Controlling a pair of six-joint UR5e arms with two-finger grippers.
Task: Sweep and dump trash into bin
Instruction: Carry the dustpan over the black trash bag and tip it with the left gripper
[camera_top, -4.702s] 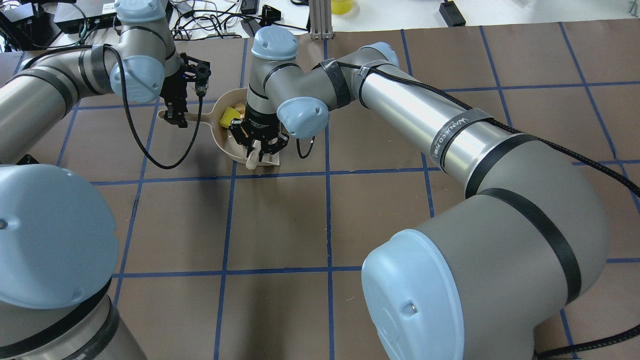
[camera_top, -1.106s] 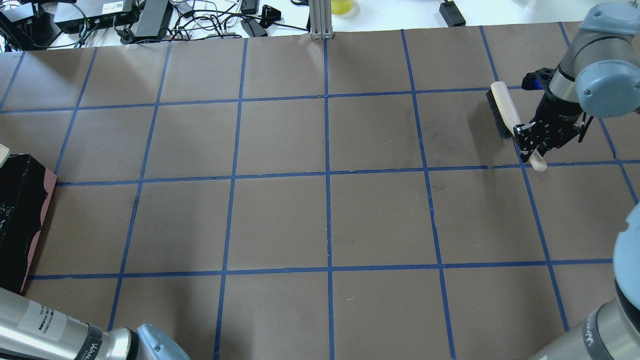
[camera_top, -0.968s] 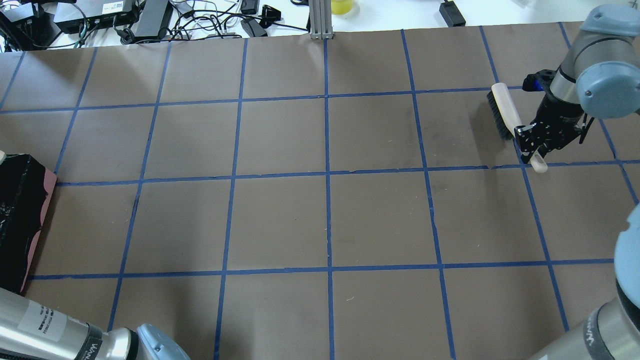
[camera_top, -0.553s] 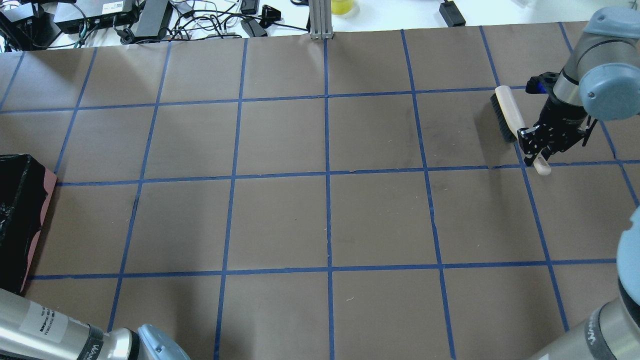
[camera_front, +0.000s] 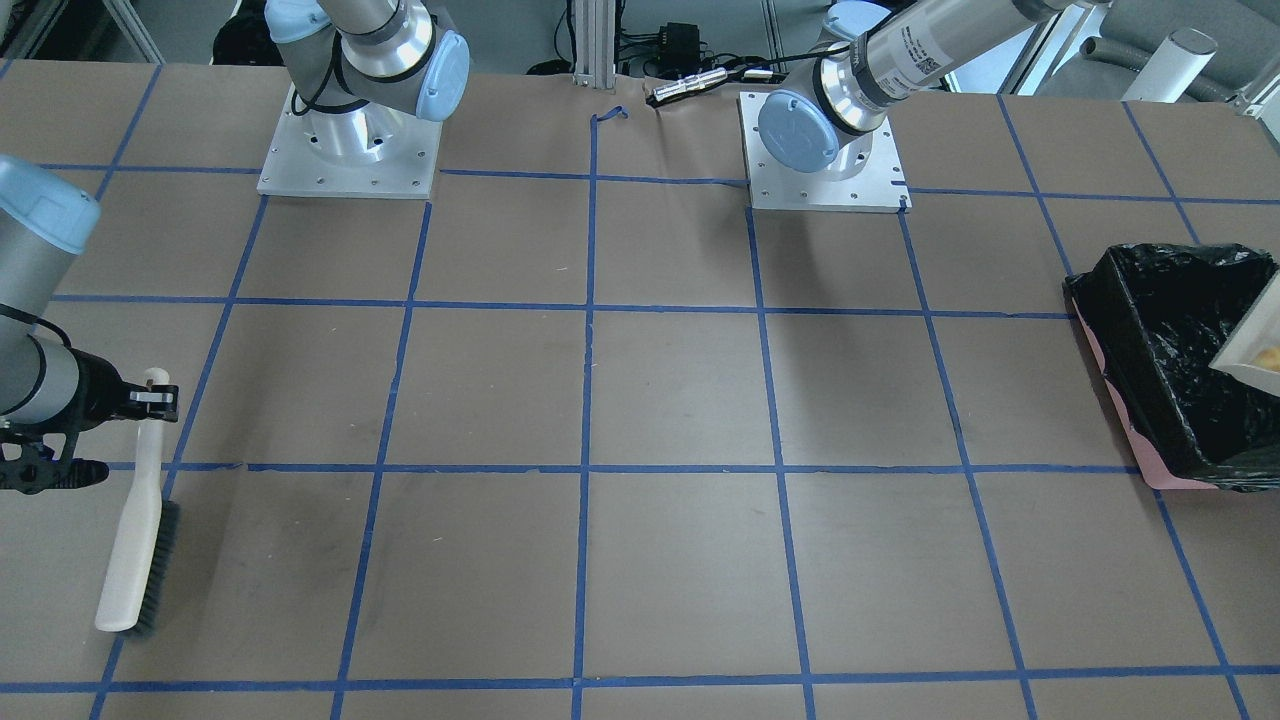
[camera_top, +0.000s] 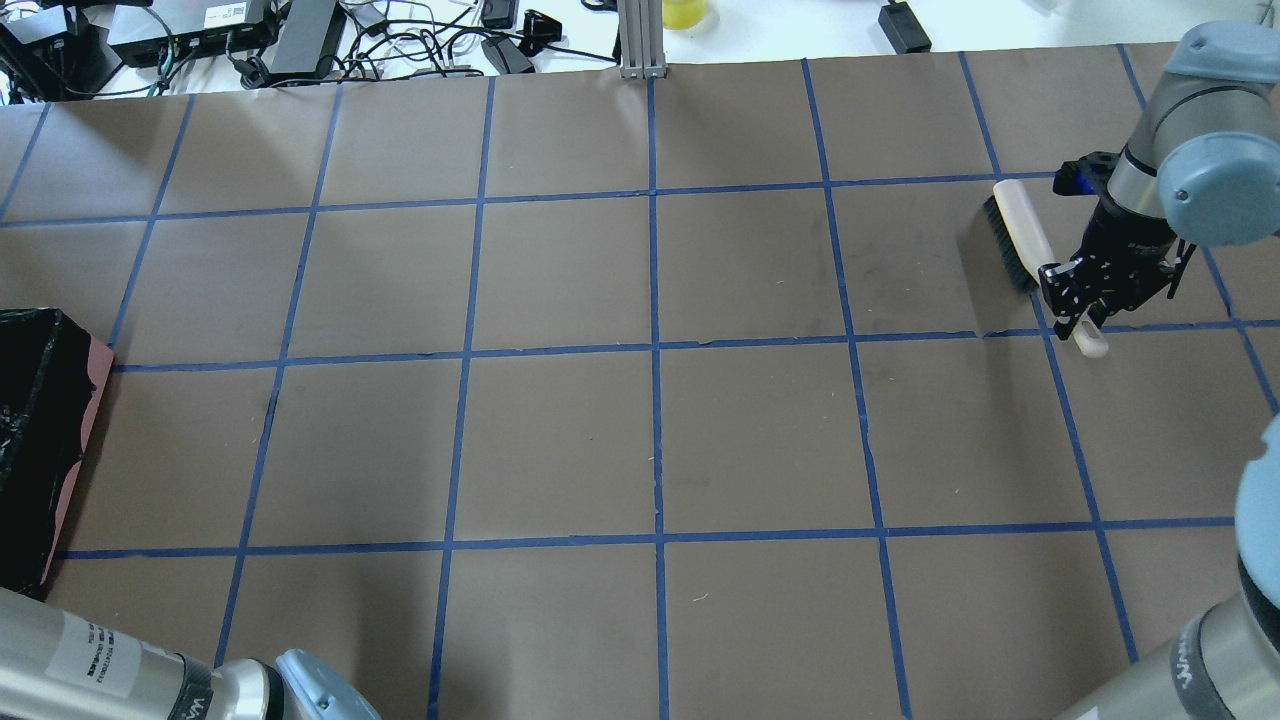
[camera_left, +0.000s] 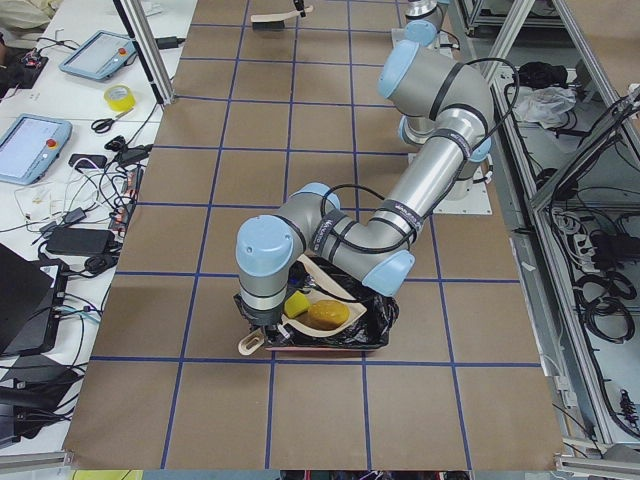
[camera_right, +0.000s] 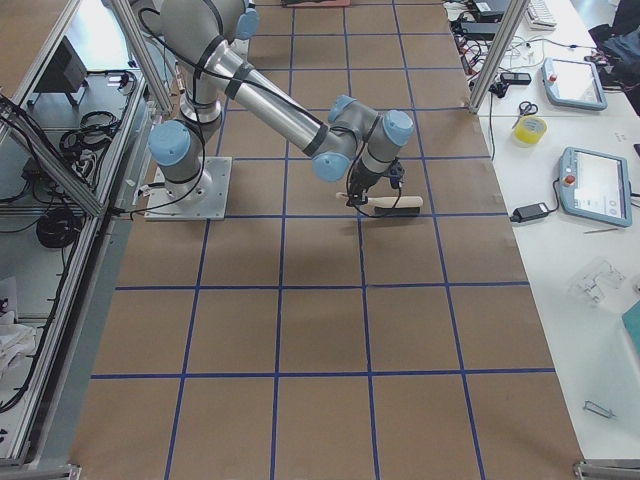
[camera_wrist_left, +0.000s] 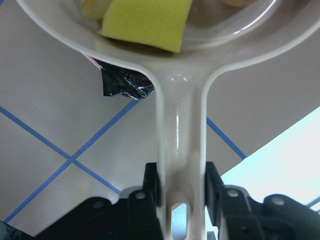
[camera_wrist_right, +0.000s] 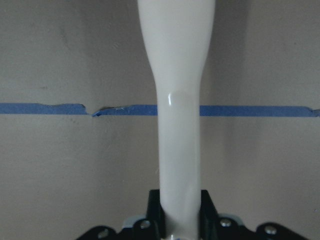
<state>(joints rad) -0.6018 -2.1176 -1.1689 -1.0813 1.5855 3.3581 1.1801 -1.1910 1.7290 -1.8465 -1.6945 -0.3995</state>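
My left gripper (camera_wrist_left: 180, 200) is shut on the handle of the beige dustpan (camera_wrist_left: 180, 115), which hangs over the bin (camera_left: 345, 338), a pink box lined with a black bag (camera_front: 1165, 360). In the pan lies trash: a yellow-green sponge wedge (camera_wrist_left: 146, 22) and a golden-brown potato (camera_left: 327, 314). Far across the table my right gripper (camera_top: 1082, 312) is shut on the handle of the beige brush (camera_top: 1018, 232). The brush (camera_front: 135, 530) lies level, low over the paper with its dark bristles to one side. The handle (camera_wrist_right: 180, 125) runs straight out from the right gripper's fingers.
Brown paper with a blue tape grid (camera_top: 655, 350) covers the table. Cables and electronics (camera_top: 300, 35) line the far edge. Both arm bases (camera_front: 345, 150) stand on plates at the robot's side. Tablets and a tape roll (camera_left: 120, 98) lie on a side bench.
Since the earliest frame both arms left the table's middle, left to the bin, right to the table's right side. In the last second the brush drifted slightly right and nearer; the dustpan's corner left the overhead view.
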